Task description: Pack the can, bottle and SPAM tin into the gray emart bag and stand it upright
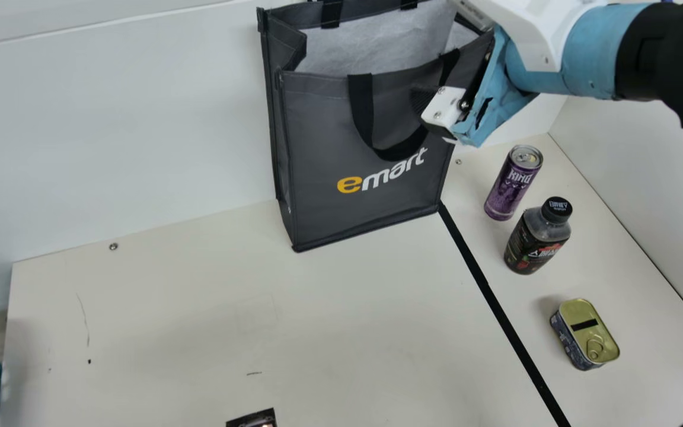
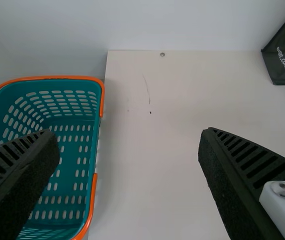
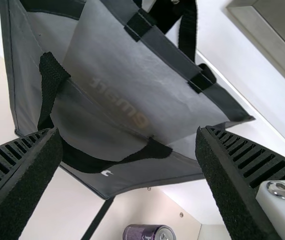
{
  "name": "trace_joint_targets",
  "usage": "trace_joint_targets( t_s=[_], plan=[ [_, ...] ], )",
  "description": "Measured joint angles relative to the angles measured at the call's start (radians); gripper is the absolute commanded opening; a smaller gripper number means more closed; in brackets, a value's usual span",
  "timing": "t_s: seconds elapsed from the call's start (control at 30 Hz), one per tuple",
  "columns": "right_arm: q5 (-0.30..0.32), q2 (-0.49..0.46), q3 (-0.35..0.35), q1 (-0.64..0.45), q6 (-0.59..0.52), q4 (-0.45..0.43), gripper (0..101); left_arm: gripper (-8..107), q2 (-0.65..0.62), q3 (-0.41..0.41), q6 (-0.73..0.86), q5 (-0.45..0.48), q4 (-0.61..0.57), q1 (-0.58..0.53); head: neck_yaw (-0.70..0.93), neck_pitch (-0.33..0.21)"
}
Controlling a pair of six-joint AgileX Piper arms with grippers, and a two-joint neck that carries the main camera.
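On my surface [image 1: 169, 308], frame right, sit can [image 1: 510, 187], bottle [image 1: 536, 240] and tin [image 1: 586, 338], likely for easy reach. Right tool [image 3: 127, 132] gapes by the bag [image 1: 321, 142], upper centre, perhaps to steady it; left tool [image 2: 127, 133] gapes too.

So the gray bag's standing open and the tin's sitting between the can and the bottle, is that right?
Not quite: the main view shows the bottle in the middle, between the can and the tin. The gray bag does stand open.
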Motion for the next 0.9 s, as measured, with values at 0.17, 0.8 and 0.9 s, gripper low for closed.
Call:
trace_joint_targets(
  t_s=[0.17,0.8,0.9],
  plan=[
    [0.000,0.014,0.017,0.008,-0.010,0.011,95,90,0.000,0.000,0.000,0.000,0.000,0.000,0.000,0.000],
    [0.000,0.101,-0.005,0.054,-0.110,0.020,95,90,0.000,0.000,0.000,0.000,0.000,0.000,-0.002,0.000],
    [0.000,0.116,-0.009,0.061,-0.130,0.026,95,90,0.000,0.000,0.000,0.000,0.000,0.000,0.000,0.000]
  ],
)
